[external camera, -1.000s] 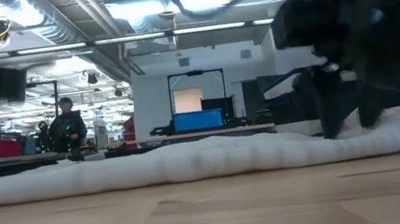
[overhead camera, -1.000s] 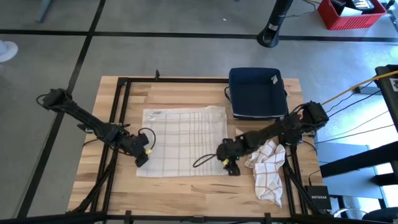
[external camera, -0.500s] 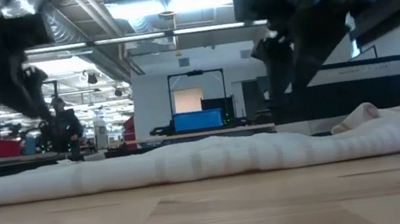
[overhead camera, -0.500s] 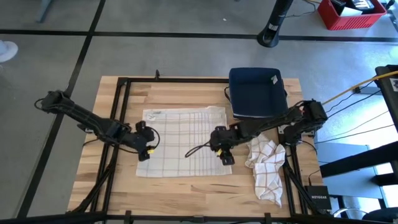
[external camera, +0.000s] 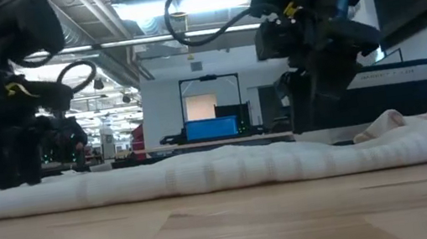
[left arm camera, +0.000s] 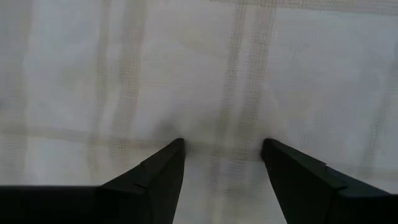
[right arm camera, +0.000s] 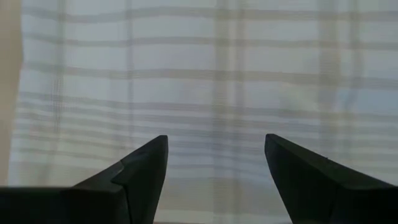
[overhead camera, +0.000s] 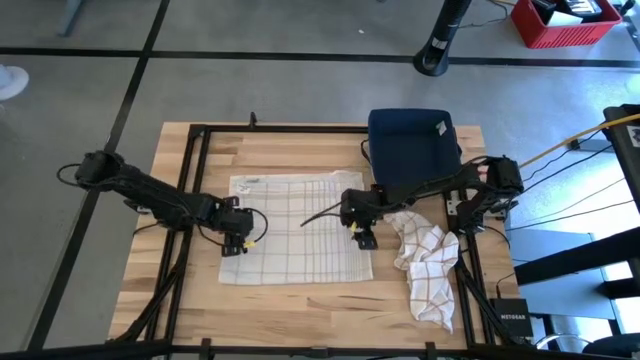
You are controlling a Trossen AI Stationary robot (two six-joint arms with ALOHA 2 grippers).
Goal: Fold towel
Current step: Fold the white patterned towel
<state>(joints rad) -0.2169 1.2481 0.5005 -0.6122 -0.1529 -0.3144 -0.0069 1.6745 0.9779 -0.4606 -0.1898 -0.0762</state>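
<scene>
Two sets of my fingers, the left gripper and the right gripper, hang partly open and empty over the towel, which lies flat on the tabletop, probably so I can grab its edges to fold.

Towel on table, bin behind.

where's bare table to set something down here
Free wood: the strip of table along the near edge below the spread towel, and the band above it left of the blue bin. Crowded: the right side, with the crumpled towel, and both grippers, left and right, over the spread towel.
</scene>
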